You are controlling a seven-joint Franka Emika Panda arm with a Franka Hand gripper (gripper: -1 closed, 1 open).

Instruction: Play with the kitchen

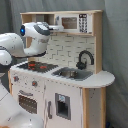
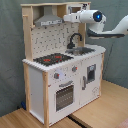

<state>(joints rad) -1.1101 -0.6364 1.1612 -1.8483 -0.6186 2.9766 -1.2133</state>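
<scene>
The kitchen [image 1: 65, 80] stands upright in the middle of both exterior views, a tall toy of white panels and light wood. In the second exterior view it rests on a wooden bench [image 2: 107, 107] in front of a grey-green curtain [image 2: 10, 50].

My arm [image 1: 35, 37] is raised to the top shelf of the kitchen. In the first exterior view it comes in from the first exterior view's left, above the hob [image 1: 37, 65] with its red rings. My claw [image 1: 56, 22] is at the front of the small microwave [image 1: 75, 22], on its side nearer the hood. In the second exterior view my arm enters from the second exterior view's right, and my claw [image 2: 67, 18] is next to the grey hood [image 2: 49, 21]. I cannot tell if my claw is open or closed, and I cannot tell if it touches the microwave.

Below my arm, the black faucet [image 1: 85, 59] bends over the sink [image 1: 72, 74], just beside the hob. On the front of the kitchen there are knobs [image 2: 65, 73] above the oven window [image 2: 64, 96].
</scene>
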